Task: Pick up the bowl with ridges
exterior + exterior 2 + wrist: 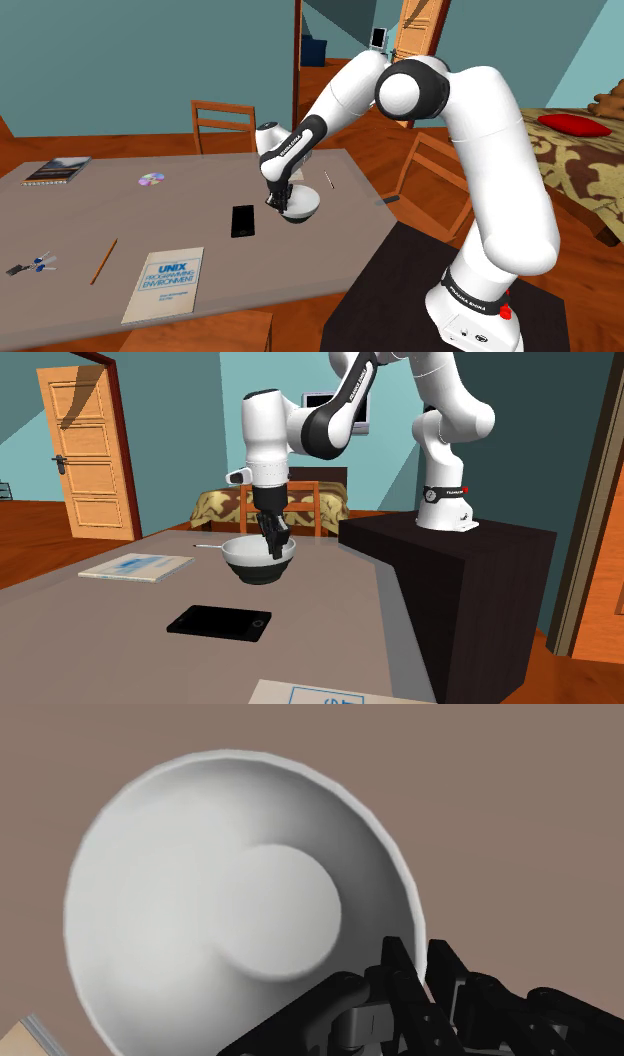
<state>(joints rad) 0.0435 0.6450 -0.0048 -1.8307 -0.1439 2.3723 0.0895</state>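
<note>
Wrist view: black gripper [415, 969] closed narrowly on the rim of the white bowl [220, 904], one finger inside, one outside | Second exterior view: bowl's outer wall dark, resting on or just above the grey table [120, 612], near a black phone [220, 622] | Arm: elbow high, forearm sloping down, hand pointing straight down.

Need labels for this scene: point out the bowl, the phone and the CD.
bowl [248, 562]: second exterior view, on its outer wall.
phone [219, 623]: second exterior view, middle of its dark screen.
CD [151, 180]: shoulder view, on the disc's shiny face.
</note>
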